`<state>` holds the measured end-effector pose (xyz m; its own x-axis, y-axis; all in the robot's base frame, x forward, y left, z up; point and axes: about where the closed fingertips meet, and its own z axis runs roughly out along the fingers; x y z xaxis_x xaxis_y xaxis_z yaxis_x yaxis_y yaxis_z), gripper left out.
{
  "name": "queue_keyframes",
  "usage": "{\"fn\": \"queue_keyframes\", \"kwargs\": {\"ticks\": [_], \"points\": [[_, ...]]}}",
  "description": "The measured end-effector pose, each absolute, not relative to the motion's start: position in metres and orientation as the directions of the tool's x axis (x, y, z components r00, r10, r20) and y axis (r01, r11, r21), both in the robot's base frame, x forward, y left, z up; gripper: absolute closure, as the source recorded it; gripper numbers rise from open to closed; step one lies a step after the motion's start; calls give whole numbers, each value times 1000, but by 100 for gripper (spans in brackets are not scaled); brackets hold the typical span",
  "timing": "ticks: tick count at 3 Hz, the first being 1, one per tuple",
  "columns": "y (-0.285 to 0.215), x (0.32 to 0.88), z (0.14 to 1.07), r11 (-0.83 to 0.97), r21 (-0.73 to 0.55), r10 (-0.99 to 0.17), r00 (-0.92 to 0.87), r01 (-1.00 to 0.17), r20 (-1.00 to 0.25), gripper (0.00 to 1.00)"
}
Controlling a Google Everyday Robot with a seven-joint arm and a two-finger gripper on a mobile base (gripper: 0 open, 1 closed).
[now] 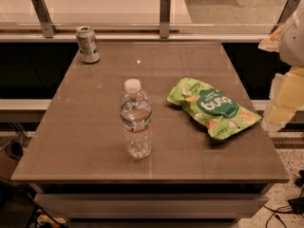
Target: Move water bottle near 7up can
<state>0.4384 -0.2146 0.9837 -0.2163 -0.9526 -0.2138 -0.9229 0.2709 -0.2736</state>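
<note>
The water bottle (136, 120) stands upright near the front middle of the brown table (80, 137). It is clear and ribbed, with a white cap and a pale label band. The 7up can (88, 44) stands upright at the table's far left corner, well apart from the bottle. My gripper (279, 109) hangs at the right edge of the view, beyond the table's right side. It is far to the right of the bottle and touches nothing.
A green snack bag (213, 108) lies flat on the right half of the table, between the bottle and my gripper. A glass railing with metal posts (165, 15) runs behind the table's far edge. Cables (285, 208) lie on the floor at the lower right.
</note>
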Motion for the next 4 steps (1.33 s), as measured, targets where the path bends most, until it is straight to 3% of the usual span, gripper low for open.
{"fn": "queue_keyframes", "kwargs": {"ticks": [2,4], "points": [[-211,438,985,266,-279,-940,-184,-923,-286,0],[-182,439,982,228,-316,-817,-5,-921,-576,0]]}}
